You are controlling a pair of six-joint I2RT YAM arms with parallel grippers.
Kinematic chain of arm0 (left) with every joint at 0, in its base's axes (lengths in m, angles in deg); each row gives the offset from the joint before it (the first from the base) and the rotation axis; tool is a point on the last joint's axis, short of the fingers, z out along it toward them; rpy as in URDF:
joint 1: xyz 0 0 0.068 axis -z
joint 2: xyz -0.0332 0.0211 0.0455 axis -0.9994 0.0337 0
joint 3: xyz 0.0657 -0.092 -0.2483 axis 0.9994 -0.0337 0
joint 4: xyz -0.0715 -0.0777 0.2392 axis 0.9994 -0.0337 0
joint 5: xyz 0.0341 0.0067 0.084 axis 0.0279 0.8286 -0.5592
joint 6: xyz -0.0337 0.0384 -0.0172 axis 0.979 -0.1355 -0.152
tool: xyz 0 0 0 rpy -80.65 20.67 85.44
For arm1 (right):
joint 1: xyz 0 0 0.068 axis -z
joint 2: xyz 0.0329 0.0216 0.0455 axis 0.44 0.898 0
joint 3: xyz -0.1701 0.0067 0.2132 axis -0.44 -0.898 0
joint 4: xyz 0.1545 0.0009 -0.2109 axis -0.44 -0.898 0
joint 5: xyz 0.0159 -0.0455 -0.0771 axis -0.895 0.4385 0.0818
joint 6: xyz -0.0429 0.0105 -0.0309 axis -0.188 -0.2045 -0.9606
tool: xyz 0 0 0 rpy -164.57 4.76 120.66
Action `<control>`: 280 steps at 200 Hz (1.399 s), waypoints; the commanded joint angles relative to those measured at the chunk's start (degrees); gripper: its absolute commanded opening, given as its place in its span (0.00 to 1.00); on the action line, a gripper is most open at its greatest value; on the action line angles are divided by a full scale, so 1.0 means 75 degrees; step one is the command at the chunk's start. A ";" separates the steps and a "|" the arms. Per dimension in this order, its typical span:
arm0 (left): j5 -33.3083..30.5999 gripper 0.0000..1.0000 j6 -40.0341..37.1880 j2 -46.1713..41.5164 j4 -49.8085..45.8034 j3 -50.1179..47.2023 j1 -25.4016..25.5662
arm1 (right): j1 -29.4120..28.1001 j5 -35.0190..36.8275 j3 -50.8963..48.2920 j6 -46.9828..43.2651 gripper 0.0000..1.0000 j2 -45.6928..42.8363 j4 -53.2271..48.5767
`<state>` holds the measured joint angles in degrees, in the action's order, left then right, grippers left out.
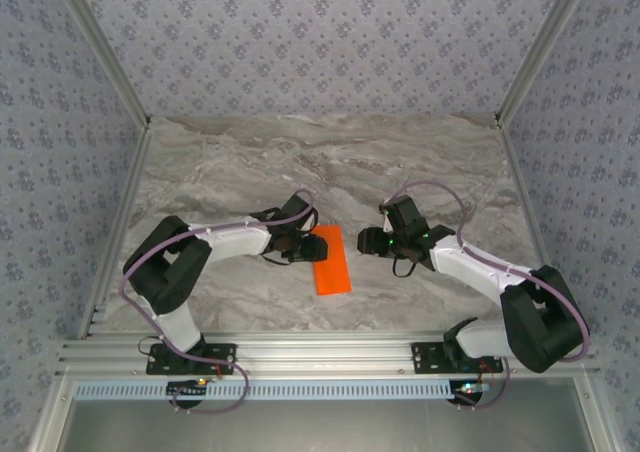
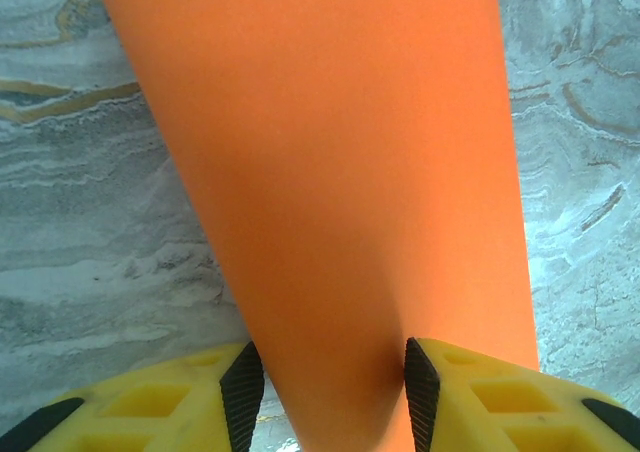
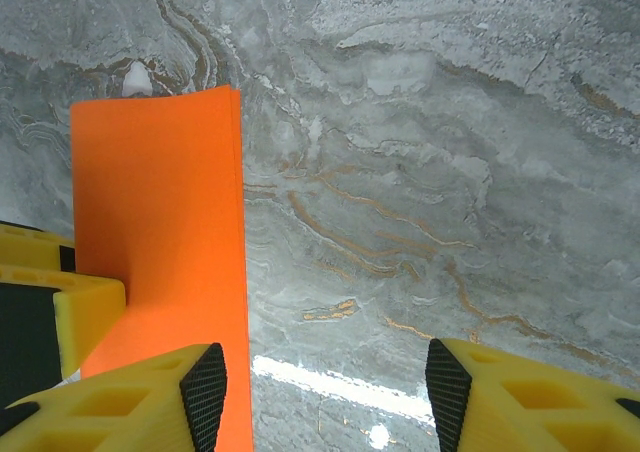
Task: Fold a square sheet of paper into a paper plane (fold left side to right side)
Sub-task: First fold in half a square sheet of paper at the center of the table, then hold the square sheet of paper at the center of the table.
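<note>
Mid-frame on the tabletop (image 1: 400, 162) lies the folded paper (image 1: 331, 262); the left hand (image 1: 305, 249), half spread, sits over its left edge, while the right hand (image 1: 364, 242), spread, hovers just right.

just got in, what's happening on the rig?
Two arms are working an orange sheet of paper, folded into a narrow strip on the marble table. The left gripper is at its left edge, paper between its fingers; grip unclear. The right gripper hovers open just right of it, holding nothing.
</note>
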<state>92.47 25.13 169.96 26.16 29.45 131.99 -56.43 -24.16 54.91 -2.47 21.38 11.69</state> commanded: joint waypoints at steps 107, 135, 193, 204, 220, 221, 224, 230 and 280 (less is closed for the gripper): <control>-0.0170 0.47 -0.0279 0.0409 -0.0203 0.0069 0.0115 | 0.0039 -0.0021 -0.0086 -0.0037 0.59 -0.0190 -0.0173; -0.0179 0.47 -0.0272 0.0424 -0.0209 0.0058 0.0109 | 0.0011 -0.0081 -0.0090 0.0002 0.59 -0.0187 -0.0125; -0.0240 0.47 -0.0244 0.0423 -0.0245 0.0063 0.0111 | -0.0070 -0.0752 -0.0154 0.0248 0.49 0.0075 0.0503; -0.0246 0.47 -0.0238 0.0423 -0.0245 0.0063 0.0110 | -0.0083 -0.1150 -0.0205 0.0424 0.41 0.0266 0.0936; -0.0244 0.47 -0.0229 0.0434 -0.0244 0.0065 0.0109 | -0.0149 -0.1582 -0.0231 0.0712 0.27 0.0599 0.1469; -0.0241 0.47 -0.0230 0.0429 -0.0245 0.0067 0.0109 | -0.0156 -0.1593 -0.0236 0.0721 0.26 0.0633 0.1504; -0.0243 0.47 -0.0229 0.0433 -0.0239 0.0058 0.0115 | -0.0182 -0.1670 -0.0233 0.0764 0.23 0.0702 0.1591; -0.0240 0.47 -0.0231 0.0436 -0.0230 0.0065 0.0112 | -0.0227 -0.1753 -0.0212 0.0830 0.19 0.0835 0.1727; -0.0254 0.47 -0.0209 0.0435 -0.0233 0.0052 0.0109 | -0.0696 -0.1899 0.0272 0.0894 0.06 0.1817 0.1882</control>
<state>92.21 24.01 170.33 25.20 30.09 132.12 -60.15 -36.40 54.43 3.04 32.29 24.19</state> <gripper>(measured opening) 0.468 0.067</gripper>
